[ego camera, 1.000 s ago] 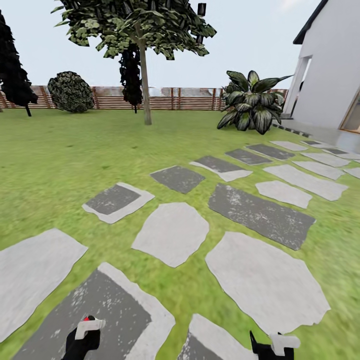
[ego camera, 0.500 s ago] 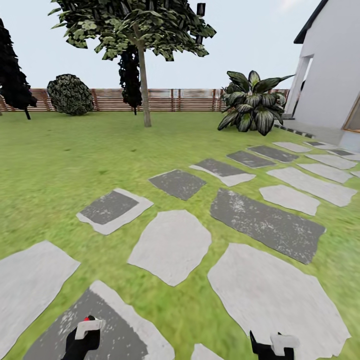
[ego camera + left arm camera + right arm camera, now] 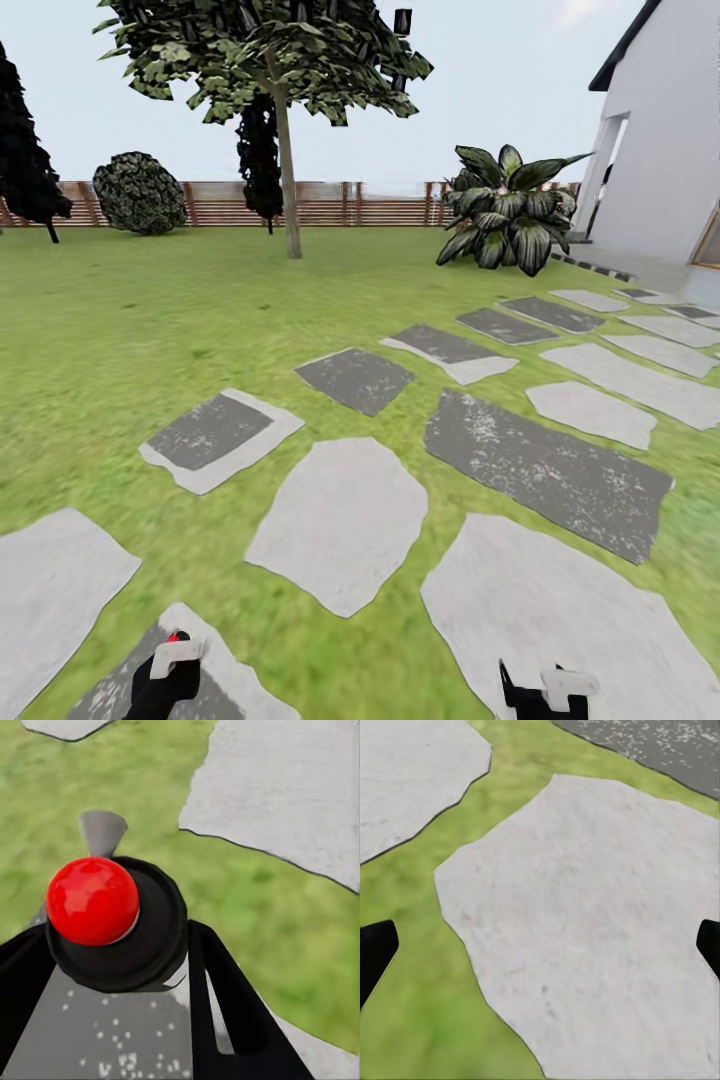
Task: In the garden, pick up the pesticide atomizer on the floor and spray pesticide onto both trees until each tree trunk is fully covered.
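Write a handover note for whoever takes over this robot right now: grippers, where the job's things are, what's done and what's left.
Left gripper: shut on the sprayer, whose red knob sits between the fingers.
Right gripper: open and holding nothing, low over the stepping stones.
Things: one tree stands far ahead across the lawn, in front of the fence; its pale trunk is out of reach from here.
Done: sprayer picked up.
Left: drive to the tree, cover its trunk with spray, then do the second tree's.
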Robot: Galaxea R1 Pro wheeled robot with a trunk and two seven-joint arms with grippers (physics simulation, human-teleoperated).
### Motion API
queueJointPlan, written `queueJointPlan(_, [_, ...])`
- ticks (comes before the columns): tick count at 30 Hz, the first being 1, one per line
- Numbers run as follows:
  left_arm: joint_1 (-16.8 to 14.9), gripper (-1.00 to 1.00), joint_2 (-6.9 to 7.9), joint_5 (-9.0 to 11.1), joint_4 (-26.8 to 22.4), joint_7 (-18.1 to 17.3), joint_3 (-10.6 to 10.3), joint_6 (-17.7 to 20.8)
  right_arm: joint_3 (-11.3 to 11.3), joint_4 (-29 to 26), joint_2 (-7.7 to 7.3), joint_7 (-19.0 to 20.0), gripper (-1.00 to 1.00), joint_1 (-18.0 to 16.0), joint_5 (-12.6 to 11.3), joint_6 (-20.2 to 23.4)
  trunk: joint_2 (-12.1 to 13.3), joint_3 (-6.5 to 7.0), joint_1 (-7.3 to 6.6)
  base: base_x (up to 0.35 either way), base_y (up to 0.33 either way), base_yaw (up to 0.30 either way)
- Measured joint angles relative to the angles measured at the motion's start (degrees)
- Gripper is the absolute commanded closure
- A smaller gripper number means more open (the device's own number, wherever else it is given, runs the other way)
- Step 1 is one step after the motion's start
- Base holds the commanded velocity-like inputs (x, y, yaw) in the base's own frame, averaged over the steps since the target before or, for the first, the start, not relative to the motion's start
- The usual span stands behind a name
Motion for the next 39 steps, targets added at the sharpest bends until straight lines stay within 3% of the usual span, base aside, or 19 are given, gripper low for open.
queueJointPlan(39, [0.0,1.00,-0.02,0.0,0.0,0.0,0.1,0.0,-0.2,-0.3,-0.02,-0.1,-1.00,0.0,-0.1,0.0,0.0,0.00,0.00,0.337,0.000,0.000])
